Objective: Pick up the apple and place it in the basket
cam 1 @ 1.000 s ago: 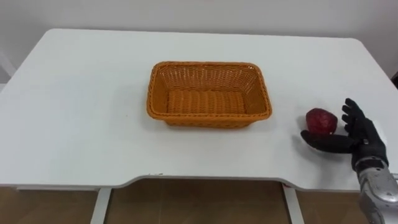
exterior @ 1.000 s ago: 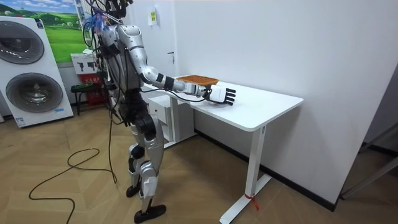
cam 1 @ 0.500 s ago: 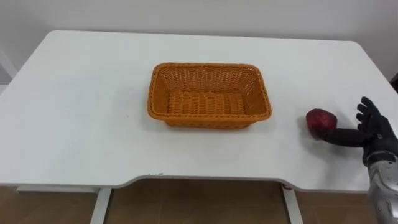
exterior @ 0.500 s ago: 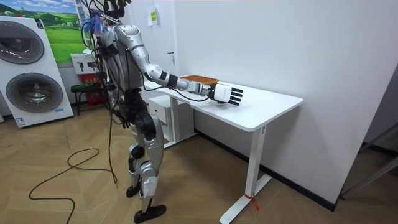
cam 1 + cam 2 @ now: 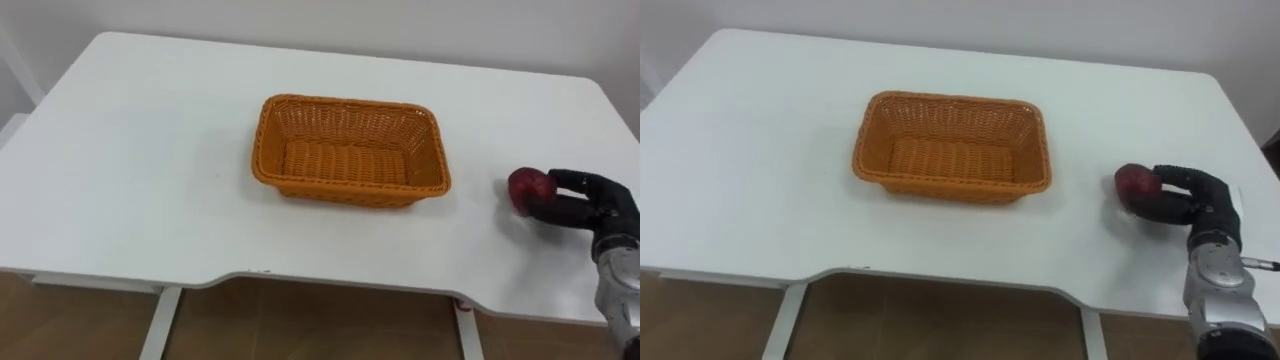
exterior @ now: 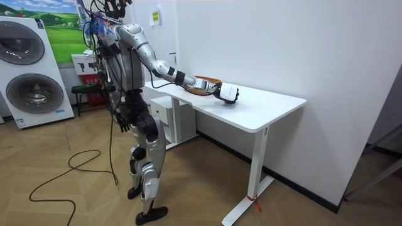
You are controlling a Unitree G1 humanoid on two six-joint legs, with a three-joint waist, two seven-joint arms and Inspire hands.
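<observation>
Grasp step: right hand (image 5: 588, 206) curls round apple (image 5: 529, 187) near the table's (image 5: 130, 180) right edge, apparently not lifted yet. Next: lift, carry left, drop into empty basket (image 5: 345, 193) mid-table.

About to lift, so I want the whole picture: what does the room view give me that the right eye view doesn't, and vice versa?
Room view: the robot standing at the table's side, right arm stretched over it, a washing machine behind. Right eye view: the red apple with the right hand's fingers curled round it, and the basket's bare inside. Both: table, basket, right hand.
</observation>
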